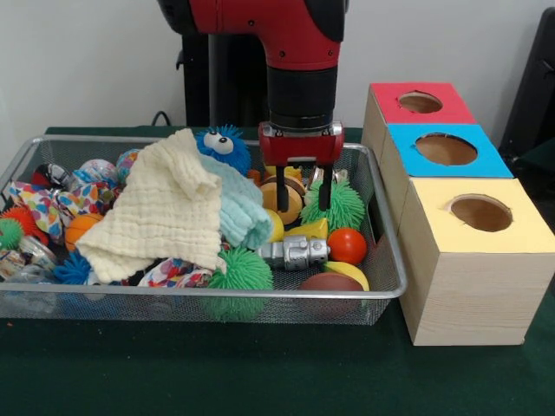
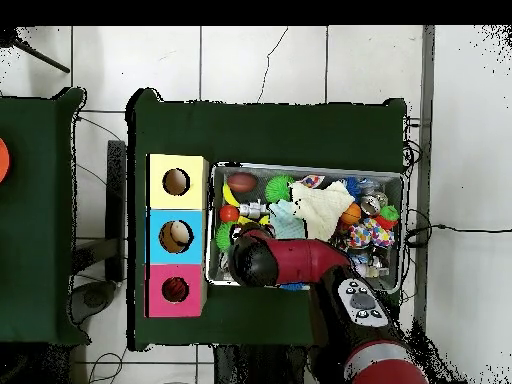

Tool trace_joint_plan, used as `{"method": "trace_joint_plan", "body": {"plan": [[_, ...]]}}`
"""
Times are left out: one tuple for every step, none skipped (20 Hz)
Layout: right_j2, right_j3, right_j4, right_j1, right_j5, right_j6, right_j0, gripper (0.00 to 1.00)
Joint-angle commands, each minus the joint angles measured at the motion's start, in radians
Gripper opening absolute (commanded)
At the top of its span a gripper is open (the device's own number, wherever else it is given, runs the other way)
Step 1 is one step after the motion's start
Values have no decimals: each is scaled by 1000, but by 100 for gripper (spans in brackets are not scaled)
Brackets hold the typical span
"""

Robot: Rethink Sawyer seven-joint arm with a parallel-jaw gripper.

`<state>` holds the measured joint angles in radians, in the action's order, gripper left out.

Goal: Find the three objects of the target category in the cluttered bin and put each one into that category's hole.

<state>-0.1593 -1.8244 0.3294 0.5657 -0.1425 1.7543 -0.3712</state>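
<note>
A: Bin [image 1: 381,290] position?
B: On the green counter [image 1: 260,373], just left of the three boxes. Packed with clutter.

A: Contents, left to right, taking the cream cloth [image 1: 165,212] as marker?
B: Left of it, patterned fabric [image 1: 48,204] and an orange ball [image 1: 80,227]. Behind it, a blue fuzzy toy [image 1: 224,146] with eyes. A pale blue cloth [image 1: 244,212] touches its right edge. Right of that, a green spiky ball [image 1: 243,270], a silver toy [image 1: 295,253], a red ball [image 1: 347,245], and another green spiky ball [image 1: 345,206].

A: Claw [image 1: 303,206]?
B: Inside the bin, right of the cream cloth, fingers [image 1: 282,192] spread apart, gripping nothing. It hangs over a round toy burger [image 1: 284,199].

A: Boxes?
B: Yellow [image 1: 473,260] nearest the camera, blue [image 1: 442,152] in the middle, red [image 1: 416,104] farthest. One round hole in each top. From overhead, something shows inside the blue and red holes.
</note>
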Motion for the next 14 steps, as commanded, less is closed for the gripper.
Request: {"method": "trace_joint_plan", "body": {"plan": [[10, 117, 70, -59, 68, 51, -6, 100], [33, 121, 73, -60, 62, 53, 5, 100], [56, 126, 78, -57, 58, 56, 17, 100], [78, 131, 82, -55, 55, 59, 29, 100], [105, 140, 83, -52, 44, 63, 44, 100], [135, 148, 85, -53, 37, 72, 63, 100], [160, 156, 85, -53, 28, 77, 77, 100], [185, 164, 86, -53, 20, 82, 92, 100], [201, 173, 86, -51, 10, 82, 100, 100], [219, 178, 85, -53, 4, 84, 110, 100], [224, 182, 84, -51, -5, 80, 110, 100], [229, 185, 82, -50, -14, 76, 110, 100], [230, 188, 80, -47, -25, 69, 109, 100], [235, 189, 77, -44, -38, 65, 111, 100]]}}
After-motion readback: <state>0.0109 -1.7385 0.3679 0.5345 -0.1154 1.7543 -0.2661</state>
